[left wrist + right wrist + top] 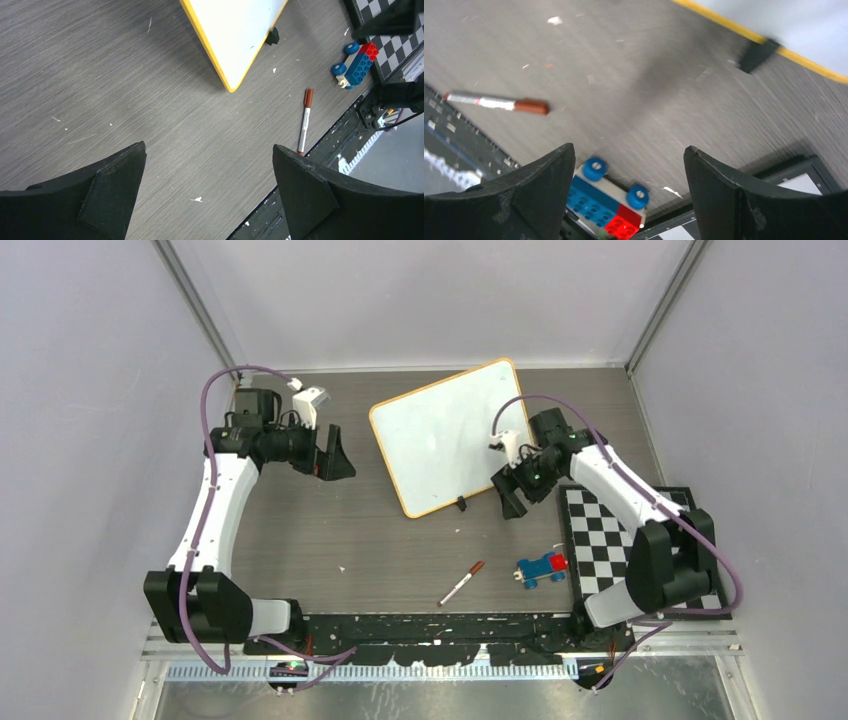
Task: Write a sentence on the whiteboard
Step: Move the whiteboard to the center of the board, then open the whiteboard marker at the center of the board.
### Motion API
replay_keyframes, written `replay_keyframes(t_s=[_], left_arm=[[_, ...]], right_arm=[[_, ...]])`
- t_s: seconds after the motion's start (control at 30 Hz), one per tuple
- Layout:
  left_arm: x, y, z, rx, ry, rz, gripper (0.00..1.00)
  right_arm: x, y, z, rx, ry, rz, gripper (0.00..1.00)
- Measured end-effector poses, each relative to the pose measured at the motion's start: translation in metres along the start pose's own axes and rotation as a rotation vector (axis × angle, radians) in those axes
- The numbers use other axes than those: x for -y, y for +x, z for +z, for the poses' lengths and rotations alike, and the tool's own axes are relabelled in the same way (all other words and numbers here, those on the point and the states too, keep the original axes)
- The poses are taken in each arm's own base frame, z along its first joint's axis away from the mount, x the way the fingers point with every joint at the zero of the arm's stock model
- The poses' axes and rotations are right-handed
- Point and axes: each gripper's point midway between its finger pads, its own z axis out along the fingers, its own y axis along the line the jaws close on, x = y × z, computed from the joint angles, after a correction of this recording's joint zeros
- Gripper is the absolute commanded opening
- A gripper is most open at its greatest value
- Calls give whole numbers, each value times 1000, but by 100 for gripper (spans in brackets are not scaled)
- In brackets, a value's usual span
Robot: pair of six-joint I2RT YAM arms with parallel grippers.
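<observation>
You'll find the whiteboard [450, 435] lying flat on the bench [330, 540] in the upper middle of the overhead view. It is turned at an angle, its face reads plain white there, and a black clip [462, 504] sits on its lower edge.

Your left gripper [335, 452] is left of the board and well apart from it, released, with nothing between its fingers.

Your right gripper [515, 490] hangs just beside the board's lower right edge, over the bench. Its wrist view shows the fingers spread wide and grasping nothing.

A brown-capped marker [461, 583] lies loose on the bench in the lower middle, near the arm bases. Just right of it stands a blue, white and red toy car [541, 568], at the left edge of the checkered mat [600, 540].
</observation>
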Motion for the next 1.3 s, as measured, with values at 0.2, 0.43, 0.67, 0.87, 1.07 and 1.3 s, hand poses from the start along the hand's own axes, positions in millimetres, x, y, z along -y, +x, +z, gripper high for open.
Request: replay_keyframes(t_s=[0.2, 0.43, 0.67, 0.87, 1.07, 1.3], left_arm=[[5, 1, 0, 1, 15, -57, 100], [2, -6, -27, 103, -9, -181, 100], [-12, -15, -53, 198, -59, -275, 100], [-19, -17, -63, 229, -85, -324, 100], [-19, -17, -64, 233, -85, -330, 100], [-18, -17, -63, 232, -76, -335, 100]], right_arm=[[-83, -2, -4, -47, -102, -364, 77], [-155, 12, 15, -190, -83, -777, 69], [-182, 35, 44, -375, 29, -1039, 66], [-192, 36, 57, -429, 101, -1135, 65], [-192, 43, 73, -482, 116, -1158, 63], [-190, 49, 92, -516, 117, -1165, 59]])
